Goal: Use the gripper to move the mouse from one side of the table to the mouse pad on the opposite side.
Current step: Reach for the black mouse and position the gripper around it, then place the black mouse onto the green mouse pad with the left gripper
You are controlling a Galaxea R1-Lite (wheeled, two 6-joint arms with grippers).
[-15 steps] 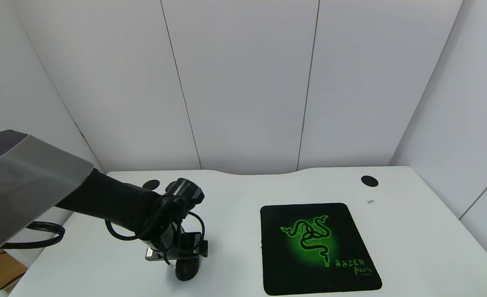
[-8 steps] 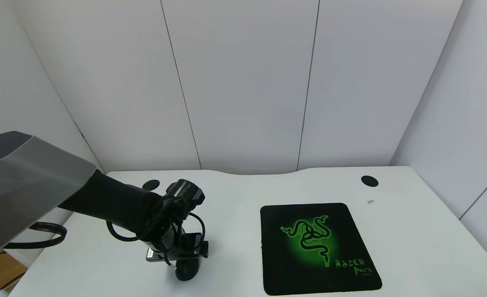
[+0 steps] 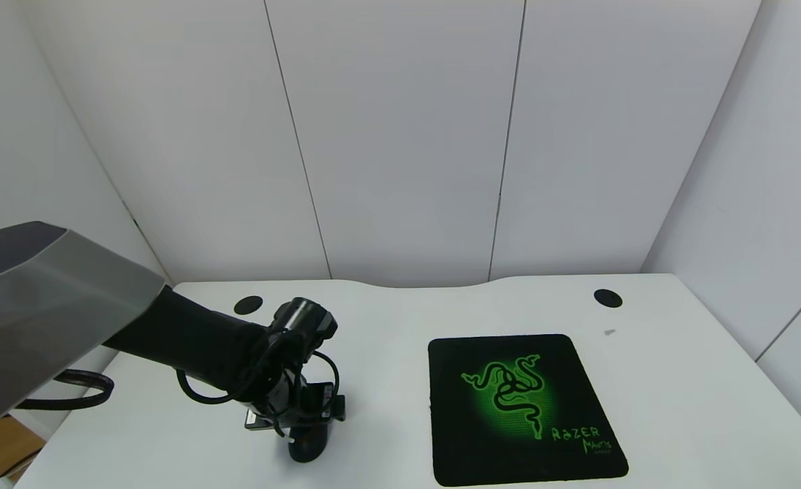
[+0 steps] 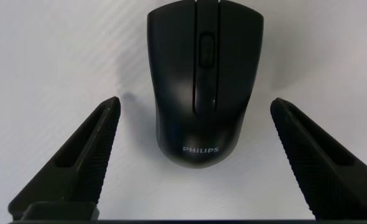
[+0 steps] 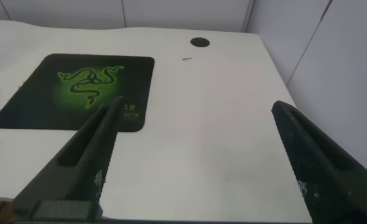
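Observation:
The glossy black mouse [image 3: 307,446] lies on the white table [image 3: 387,407] at the front left; only its near end shows below the hand. My left gripper [image 3: 296,424] hangs right over it, pointing down. In the left wrist view the mouse [image 4: 202,81] with its PHILIPS lettering lies between the open fingers [image 4: 78,168], which stand clear of both its sides; the left gripper [image 4: 196,104] holds nothing. The black mouse pad [image 3: 519,407] with the green snake logo lies at the right. My right gripper [image 5: 196,107] is open and empty above bare table, right of the mouse pad [image 5: 78,90].
Two round black grommets sit near the table's back edge, one at the left [image 3: 248,305] beside my left arm and one at the right [image 3: 607,298]. White wall panels close the back and sides. Bare white table lies between the mouse and the pad.
My left arm has shifted slightly to the right, uncovering more of the left grommet. The mouse and the pad have not moved.

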